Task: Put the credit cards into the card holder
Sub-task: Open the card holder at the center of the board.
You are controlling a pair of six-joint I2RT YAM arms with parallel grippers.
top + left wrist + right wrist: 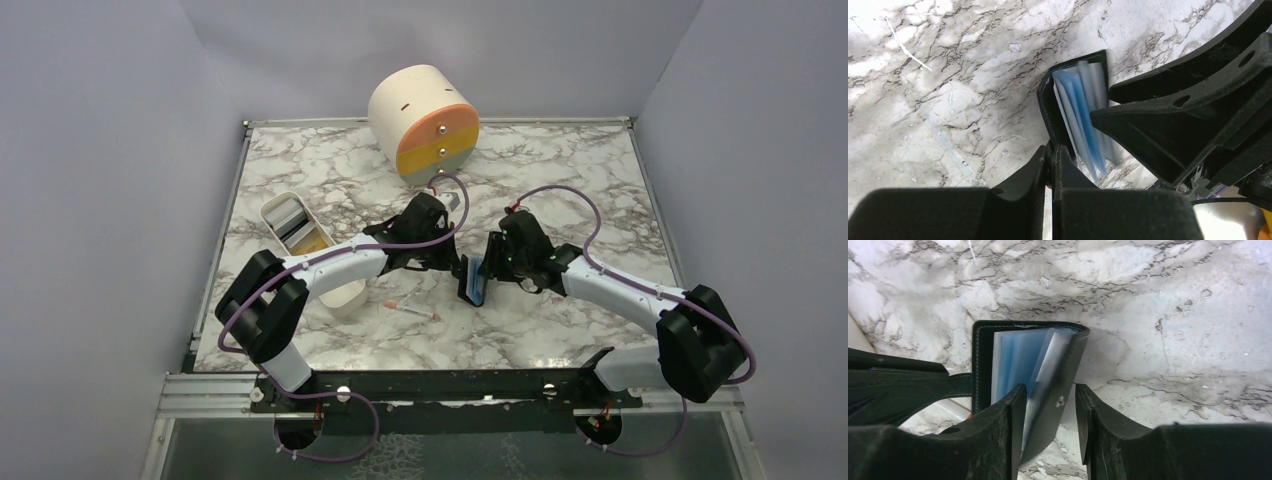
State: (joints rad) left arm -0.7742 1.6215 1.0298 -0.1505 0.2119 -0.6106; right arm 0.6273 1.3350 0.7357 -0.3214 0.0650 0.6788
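**A:** Left gripper (1052, 159) first. We see its fingers pressed together on the black edge of the card holder (473, 281), which stands on edge near the middle of the marble table (560, 170).

**B:** And the right gripper (1047, 402)?

**A:** Roughly half open, we'd say. Its fingers straddle the snap-button flap on the holder's three o'clock side. A gap shows outside the flap, so nothing is clamped yet.

**B:** We also have the white tray (266, 212) at nine o'clock from the holder. The credit cards (312, 243) sit in it, the orange-yellow one plainest.

**A:** How will the holder handle?

**B:** Light and floppy, we judge. The covers are soft and hinge on a spine, and pale blue plastic sleeves (1015, 357) fan loose inside. We'd pinch each cover near its free edge and spread them gently. If we squeeze the sleeves, they will likely buckle.

**A:** And the cards?

**B:** Thin, stiff and slick, we reckon, with the tray walls close around them. We'd take one by a short edge, across its thickness, and feed it into a sleeve mouth edge-first.
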